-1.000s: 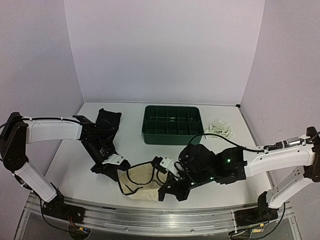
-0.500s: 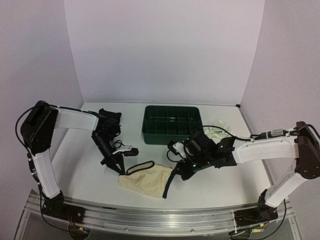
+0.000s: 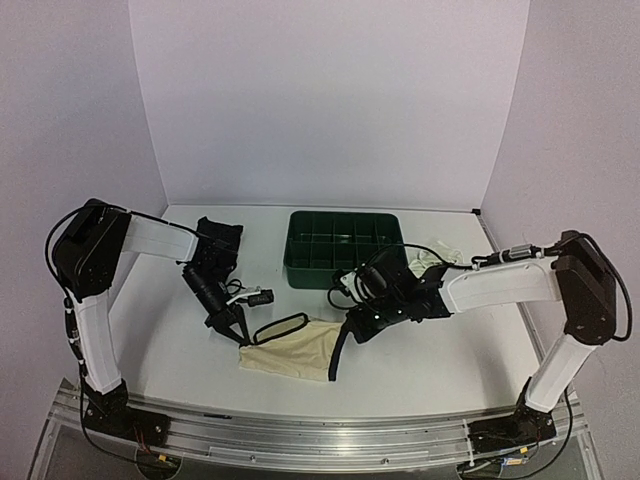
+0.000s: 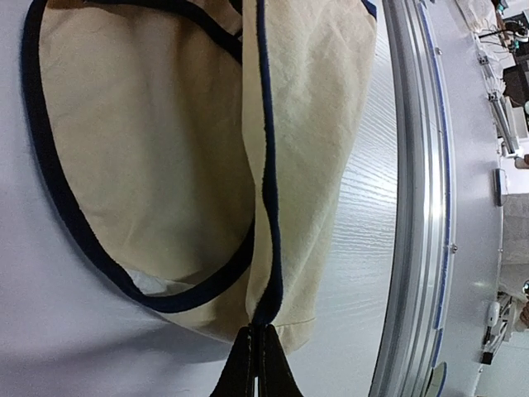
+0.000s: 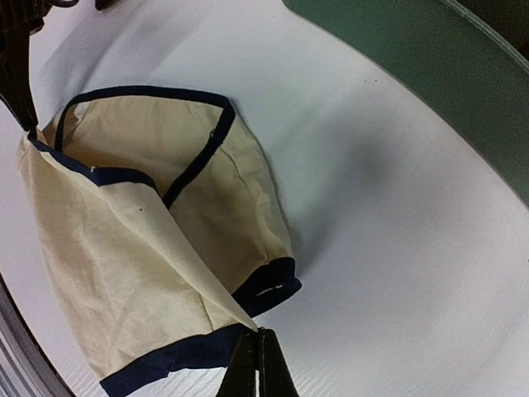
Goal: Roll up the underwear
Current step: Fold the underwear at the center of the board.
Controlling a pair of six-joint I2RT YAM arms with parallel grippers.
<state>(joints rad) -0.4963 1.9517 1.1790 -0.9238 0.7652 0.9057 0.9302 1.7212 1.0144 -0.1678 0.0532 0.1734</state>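
Top external: cream underwear [image 3: 295,350] with dark trim lies on the table [image 3: 450,350], near the front edge and in front of the green divided tray [image 3: 340,277], spanned between both arms. Left hand [image 3: 243,340] sits at its left corner, right hand [image 3: 348,337] at its right corner. Left wrist view: fingers [image 4: 245,374] pressed together with no gap, and the trim seam runs straight into the tips, so the hand is pinched onto the cloth edge. The rest of the garment spreads away from the hand on the table, one trimmed opening gaping. Right wrist view: fingers [image 5: 246,368] likewise closed, nipping a trimmed corner. A fold of cloth rises to the tips and the bulk lies beyond and to the left, with the other hand's tips touching the far corner. Black underwear [image 3: 218,243] is bunched at the far left, behind the left arm, apart from both hands. White underwear [image 3: 437,256] is just right of the tray, behind the right forearm, partly hidden.
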